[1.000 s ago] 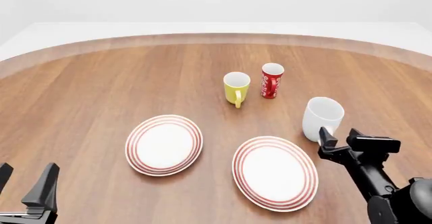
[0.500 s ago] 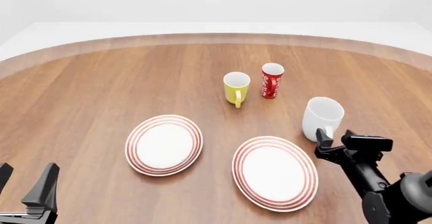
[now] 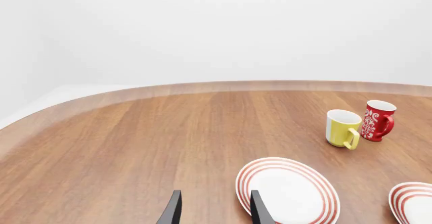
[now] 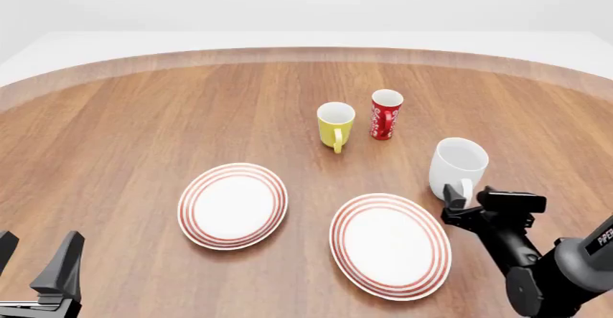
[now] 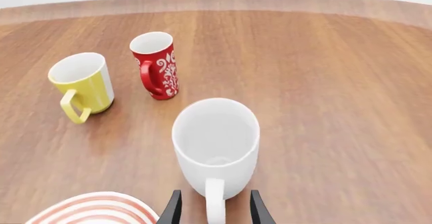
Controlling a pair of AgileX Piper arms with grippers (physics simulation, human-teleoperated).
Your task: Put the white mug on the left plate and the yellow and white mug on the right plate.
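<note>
Right wrist view: white mug [image 5: 216, 145] handle between right gripper [image 5: 210, 209] fingers.

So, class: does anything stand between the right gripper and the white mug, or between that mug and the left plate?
Nothing separates the right gripper from the white mug; its handle sits between the open fingers. The right plate lies just in front of, not on, the straight line to the left plate.
</note>
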